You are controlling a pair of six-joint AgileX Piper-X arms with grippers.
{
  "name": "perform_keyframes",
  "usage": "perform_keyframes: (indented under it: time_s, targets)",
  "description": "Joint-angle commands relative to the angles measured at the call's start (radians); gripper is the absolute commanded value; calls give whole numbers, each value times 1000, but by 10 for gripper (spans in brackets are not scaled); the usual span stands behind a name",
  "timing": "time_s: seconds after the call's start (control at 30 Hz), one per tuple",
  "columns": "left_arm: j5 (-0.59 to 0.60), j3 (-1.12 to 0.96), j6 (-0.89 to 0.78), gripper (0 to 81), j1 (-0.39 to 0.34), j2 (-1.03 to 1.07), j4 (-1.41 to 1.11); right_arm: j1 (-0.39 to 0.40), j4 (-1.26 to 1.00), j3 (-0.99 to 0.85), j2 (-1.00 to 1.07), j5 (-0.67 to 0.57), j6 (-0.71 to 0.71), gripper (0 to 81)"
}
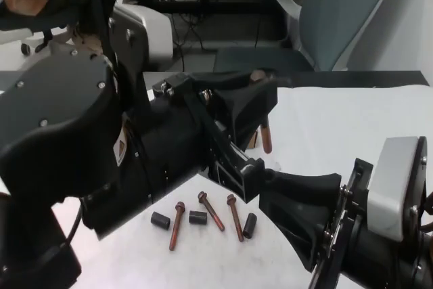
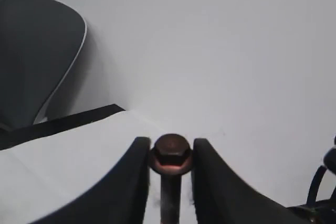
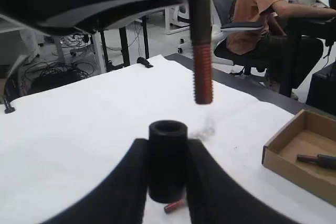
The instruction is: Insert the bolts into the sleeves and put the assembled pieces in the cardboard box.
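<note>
My left gripper [image 2: 170, 157] is shut on a rust-coloured bolt [image 2: 170, 153], gripping it just under the head so the bolt [image 1: 266, 133] hangs upright above the white bench. My right gripper [image 3: 168, 177] is shut on a black sleeve [image 3: 168, 161], held upright with its bore facing up. The bolt's threaded tip [image 3: 202, 80] hangs a little above the sleeve and slightly to one side, not touching it. In the high view the right gripper [image 1: 274, 177] sits just below the hanging bolt. The cardboard box [image 3: 286, 148] holds one assembled piece [image 3: 317, 159].
Three loose bolts [image 1: 211, 210] and three black sleeves [image 1: 197, 217] lie on the white cloth near the front. A bolt end [image 3: 173, 206] lies on the cloth under the right gripper. Office chairs and a seated person are beyond the bench edge.
</note>
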Motion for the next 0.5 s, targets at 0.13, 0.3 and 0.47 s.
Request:
perform_keyframes:
  time_s: [0.13,0.3,0.47]
  targets:
    - [2,-6,-45,18,-1,-4,31,3,-21,-4,-1,-3,-42,6]
    - [48,-6,-93,18,-1,-4,42,3,-21,-4,-1,9,-42,6]
    - [48,-6,-98,18,-1,-4,42,3,13,-4,-1,49,-42,6]
